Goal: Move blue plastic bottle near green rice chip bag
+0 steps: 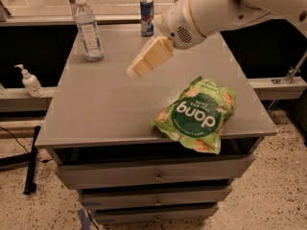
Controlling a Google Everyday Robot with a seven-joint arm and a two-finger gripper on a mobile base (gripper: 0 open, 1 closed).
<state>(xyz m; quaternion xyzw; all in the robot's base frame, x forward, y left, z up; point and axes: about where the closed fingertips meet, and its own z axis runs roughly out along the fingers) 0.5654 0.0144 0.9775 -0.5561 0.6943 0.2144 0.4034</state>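
Observation:
The blue plastic bottle (88,28), clear with a white cap and pale label, stands upright at the back left of the grey table (105,104). The green rice chip bag (197,113) with white "dang" lettering lies at the front right, near the table's edge. My gripper (139,67) hangs over the middle of the table, pointing left toward the bottle, about a hand's length to its right and a little nearer the front. It holds nothing. The white arm reaches in from the upper right.
A short blue drink can (147,17) stands at the back centre of the table. A small white pump bottle (29,81) sits on a ledge left of the table. Drawers (153,176) are under the tabletop. A dark pole (32,159) leans on the floor at left.

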